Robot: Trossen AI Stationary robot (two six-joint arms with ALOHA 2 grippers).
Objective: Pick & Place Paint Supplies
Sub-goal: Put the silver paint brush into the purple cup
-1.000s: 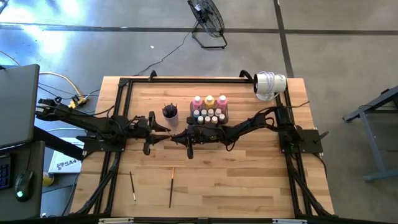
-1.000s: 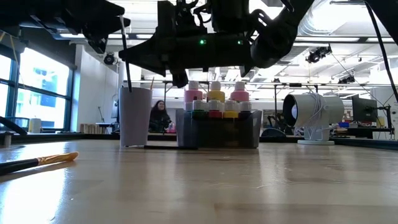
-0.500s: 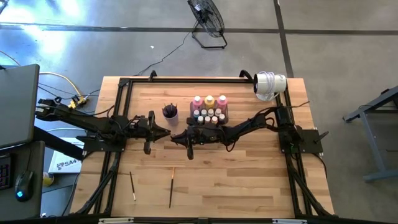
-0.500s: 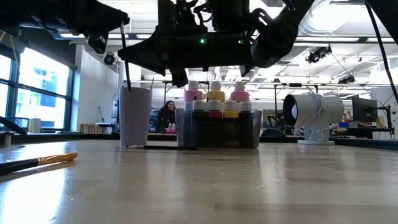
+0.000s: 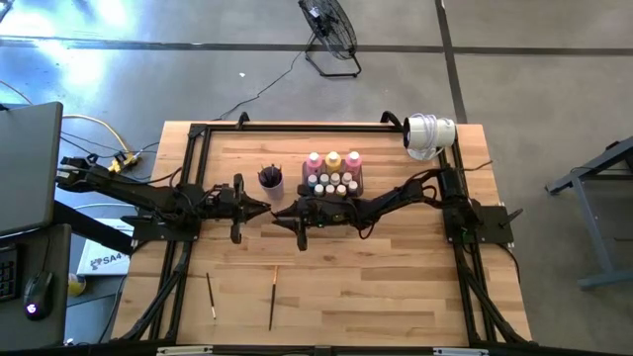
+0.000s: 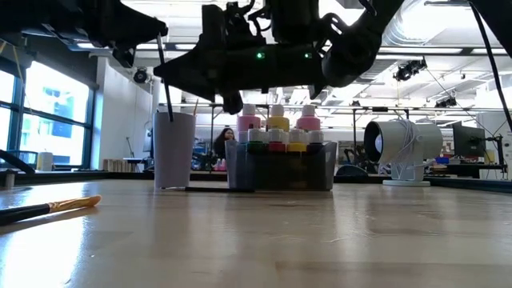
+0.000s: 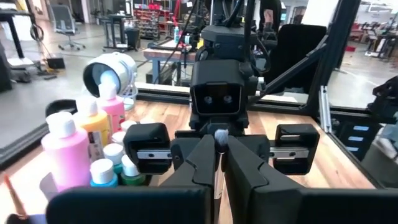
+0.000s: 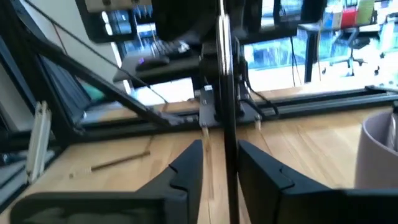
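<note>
Paintbrush (image 8: pixel 222 68) stands upright between the two grippers, mid-table beside the purple cup (image 5: pixel 271 179). We see the left gripper (image 7: pixel 217 163) closed tight on its shaft, white tip up. Right gripper (image 8: pixel 217 163) fingers stand slightly apart around it; we cannot tell if they touch. 2 more brushes (image 5: pixel 272 297) lie near the table's front edge.

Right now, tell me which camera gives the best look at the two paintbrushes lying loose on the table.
The high view: both loose paintbrushes show whole, near the table's front edge. The low view catches only one brush's tip; the right wrist view shows one as a distant streak; the left wrist view shows neither.
</note>
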